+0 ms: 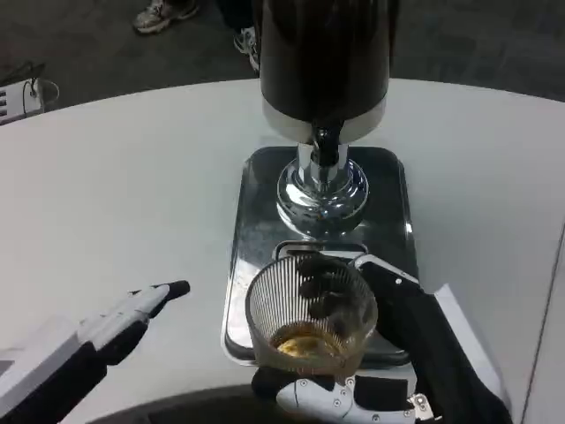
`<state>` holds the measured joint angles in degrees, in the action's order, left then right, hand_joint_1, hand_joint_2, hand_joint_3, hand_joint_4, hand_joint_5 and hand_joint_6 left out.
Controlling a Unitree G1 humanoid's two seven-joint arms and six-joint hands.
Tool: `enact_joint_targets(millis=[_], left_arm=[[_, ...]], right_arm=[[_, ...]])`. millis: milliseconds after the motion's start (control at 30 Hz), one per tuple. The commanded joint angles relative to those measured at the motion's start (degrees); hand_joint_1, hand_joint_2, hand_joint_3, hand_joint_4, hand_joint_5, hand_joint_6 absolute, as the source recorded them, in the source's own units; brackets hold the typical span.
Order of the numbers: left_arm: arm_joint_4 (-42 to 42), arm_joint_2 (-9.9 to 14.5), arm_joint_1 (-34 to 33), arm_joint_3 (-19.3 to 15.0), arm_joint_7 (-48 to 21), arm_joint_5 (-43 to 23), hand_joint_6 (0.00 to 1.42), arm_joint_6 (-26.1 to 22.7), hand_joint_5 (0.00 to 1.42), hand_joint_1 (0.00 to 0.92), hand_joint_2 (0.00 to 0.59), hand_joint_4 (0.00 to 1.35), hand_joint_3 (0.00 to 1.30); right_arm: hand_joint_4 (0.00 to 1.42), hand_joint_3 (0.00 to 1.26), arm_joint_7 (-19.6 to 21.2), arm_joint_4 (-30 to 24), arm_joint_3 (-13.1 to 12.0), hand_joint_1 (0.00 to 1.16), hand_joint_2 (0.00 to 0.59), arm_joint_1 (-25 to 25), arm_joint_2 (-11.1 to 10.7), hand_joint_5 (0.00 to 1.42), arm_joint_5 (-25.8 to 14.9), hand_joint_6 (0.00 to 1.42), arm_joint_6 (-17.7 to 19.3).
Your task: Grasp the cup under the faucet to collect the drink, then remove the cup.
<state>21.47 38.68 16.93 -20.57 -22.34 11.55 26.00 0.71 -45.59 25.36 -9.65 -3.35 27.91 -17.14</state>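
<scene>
A clear ribbed glass cup (pixel 311 314) with a little amber drink at its bottom stands over the front of the steel drip tray (pixel 256 221). My right hand (pixel 388 362) wraps around it from the right, fingers behind it and thumb in front. Behind the cup rises the drink dispenser (pixel 323 62), dark above, with a chrome base (pixel 322 190) and a black faucet (pixel 327 146). The cup is nearer to me than the faucet, not directly beneath it. My left hand (pixel 106 331) is held above the table at the lower left, fingers stretched out and holding nothing.
The white table (pixel 132 177) has a curved far edge. Beyond it are dark floor, someone's sneakers (pixel 163 13) and a white power strip (pixel 18 97) at the far left.
</scene>
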Motion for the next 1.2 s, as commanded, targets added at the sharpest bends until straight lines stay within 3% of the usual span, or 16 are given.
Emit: enact_joint_targets(millis=[33,267,833,1200], left_arm=[[1.75,-0.66,1.74,-1.62,1.11,2.82,0.09,1.04,0.0,0.0,0.072,0.0,0.0],[3.3,-1.42,3.12,-2.09,1.54,5.48,0.06,1.32,0.0,0.0,0.07,0.0,0.0],[6.17,-2.02,1.82,0.97,3.05,13.21,0.02,3.83,0.0,0.0,0.073,0.0,0.0],[7.6,-2.39,0.06,2.9,2.34,16.48,0.0,1.19,0.0,0.0,0.073,0.0,0.0]], right_arm=[[1.31,1.1,-1.6,-2.37,-0.4,1.0,0.211,-0.37,-0.63,1.41,0.42,1.38,1.67],[1.31,1.1,-2.51,-4.04,-1.25,1.0,0.21,-2.13,-1.16,1.41,0.66,1.38,1.72],[1.31,1.1,-3.24,-6.77,-5.12,0.99,0.209,-4.98,-1.67,1.4,1.1,1.38,1.69],[1.31,1.09,-4.14,-7.05,-8.39,0.99,0.209,-4.98,-1.63,1.4,0.72,1.38,1.54]])
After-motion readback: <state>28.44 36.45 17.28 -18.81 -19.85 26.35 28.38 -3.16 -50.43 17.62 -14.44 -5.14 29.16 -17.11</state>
